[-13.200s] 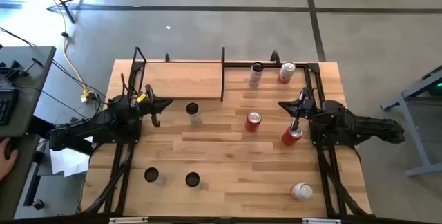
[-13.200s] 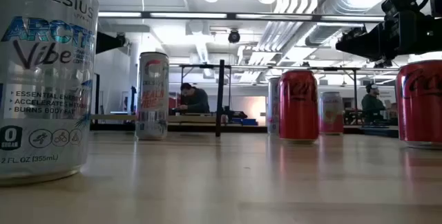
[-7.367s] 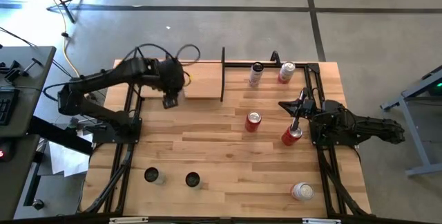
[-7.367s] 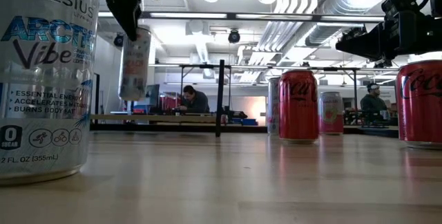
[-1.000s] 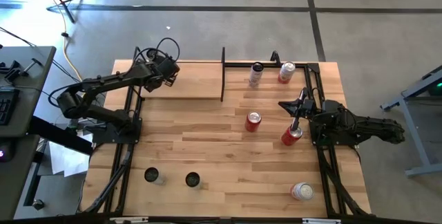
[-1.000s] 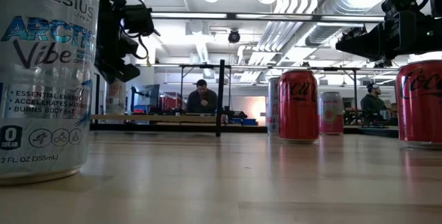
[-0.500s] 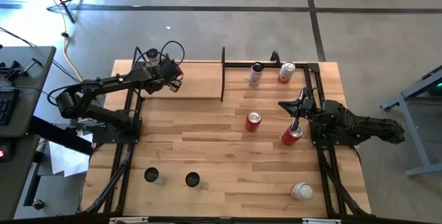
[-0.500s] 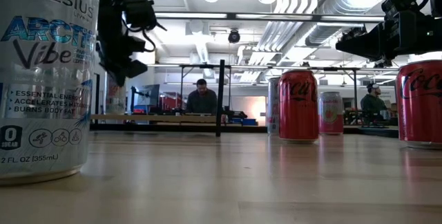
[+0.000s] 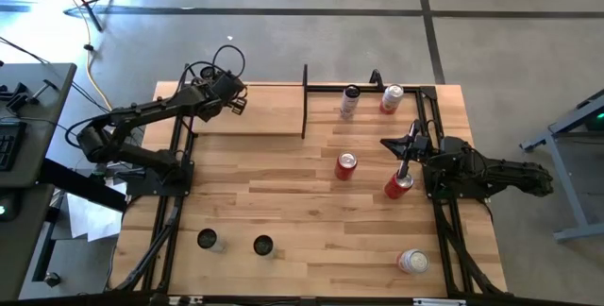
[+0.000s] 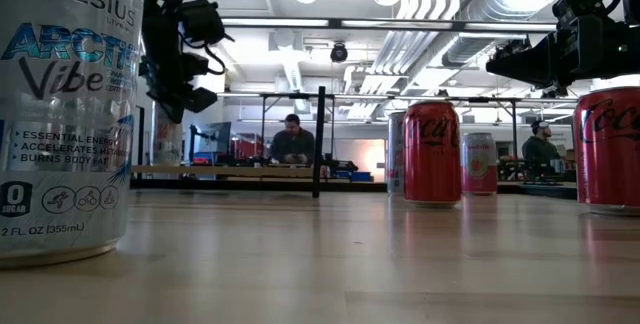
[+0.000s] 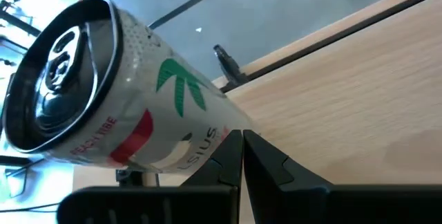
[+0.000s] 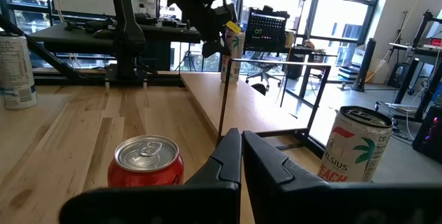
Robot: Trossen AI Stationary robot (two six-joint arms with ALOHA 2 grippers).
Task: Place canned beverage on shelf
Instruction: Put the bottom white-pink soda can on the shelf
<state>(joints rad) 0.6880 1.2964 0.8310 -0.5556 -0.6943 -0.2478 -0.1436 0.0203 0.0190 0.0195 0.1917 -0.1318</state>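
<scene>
We judge the placing done: the can [image 11: 117,92] stands on the shelf [image 9: 274,112], at its far left end. The left gripper [image 11: 242,137], closed tight and empty, hovers just beside it (the right gripper [image 9: 389,144] waits at the table's right, also closed and empty). Next we'd draw clear without tipping the can.

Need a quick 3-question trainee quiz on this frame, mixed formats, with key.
1. True or false: the right gripper is shut on the red can.
2. The white Celsius can by the left gripper stands: A) on the shelf; B) on the floor; C) on another can.
3. Fill in: ___ dark-topped cans stand at the table's near left.
Key: 1 false, its fingers are shut on nothing; 2 A; 3 two.
</scene>
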